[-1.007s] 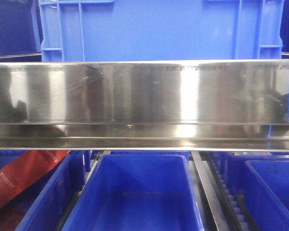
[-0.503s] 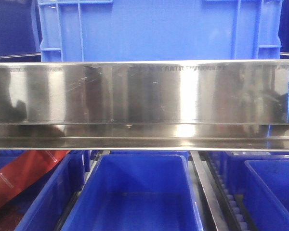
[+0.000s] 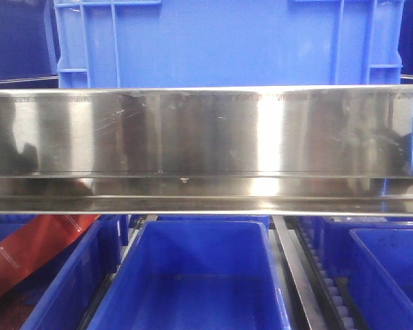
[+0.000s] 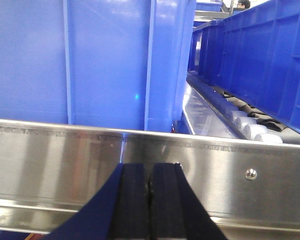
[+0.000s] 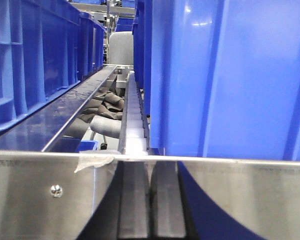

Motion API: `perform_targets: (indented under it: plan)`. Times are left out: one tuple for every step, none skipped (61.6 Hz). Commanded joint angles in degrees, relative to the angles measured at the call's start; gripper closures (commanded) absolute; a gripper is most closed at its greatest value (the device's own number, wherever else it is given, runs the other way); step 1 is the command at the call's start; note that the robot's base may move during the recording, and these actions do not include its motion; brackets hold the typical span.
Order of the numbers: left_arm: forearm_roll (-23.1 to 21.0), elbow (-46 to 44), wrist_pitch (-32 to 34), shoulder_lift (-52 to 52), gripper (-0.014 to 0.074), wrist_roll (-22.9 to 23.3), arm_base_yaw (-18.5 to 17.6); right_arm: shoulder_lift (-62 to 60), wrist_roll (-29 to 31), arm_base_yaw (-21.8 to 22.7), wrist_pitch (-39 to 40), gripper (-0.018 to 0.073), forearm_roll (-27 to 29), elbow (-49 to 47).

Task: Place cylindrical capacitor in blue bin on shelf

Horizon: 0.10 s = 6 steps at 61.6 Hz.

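Spanning the front view, the shelf [image 3: 206, 137] shows a glossy, reflective steel rail, smooth blue plastic bins [image 3: 230, 41] above and below. Left gripper [image 4: 150, 187] and right gripper [image 5: 150, 200] are pressed together, empty. The cylindrical capacitor appears nowhere.

We see our left gripper [image 4: 150, 200] only in the left wrist view, at 6 o'clock in frame, pointing toward 12. Its two black pads [image 4: 134, 200] are pressed flat together w/ nothing visible btwn them. Our right gripper [image 5: 150, 200] shows the same way in the right wrist view: bottom centre, aimed at 12, both dark fingers [image 5: 166, 200] touching along a thin seam, level and untilted. Neither arm shows in the front view.
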<state>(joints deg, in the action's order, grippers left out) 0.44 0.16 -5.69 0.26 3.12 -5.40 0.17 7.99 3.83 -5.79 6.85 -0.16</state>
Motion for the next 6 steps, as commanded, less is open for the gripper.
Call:
perform_targets:
  plan:
    - [-0.1,-0.2,1.2,-0.3,0.0707,0.0,0.0,-0.2,0.1,0.2,1.4,0.0720,-0.4,0.2]
    - [-0.1,-0.2,1.2,-0.3,0.0707,0.0,0.0,-0.2,0.1,0.2,1.4,0.0720,-0.4,0.2]
    - [-0.1,-0.2,1.2,-0.3,0.0707,0.0,0.0,-0.2,0.1,0.2,1.4,0.0720,-0.4,0.2]
    - [-0.1,-0.2,1.2,-0.3,0.0707,0.0,0.0,-0.2,0.1,0.2,1.4,0.0720,-0.4,0.2]
    - [-0.1,-0.2,1.2,-0.3,0.0707,0.0,0.0,-0.2,0.1,0.2,1.4,0.0720,-0.4,0.2]
    - [-0.1,-0.2,1.2,-0.3,0.0707,0.0,0.0,-0.2,0.1,0.2,1.4,0.0720,-0.4,0.2]
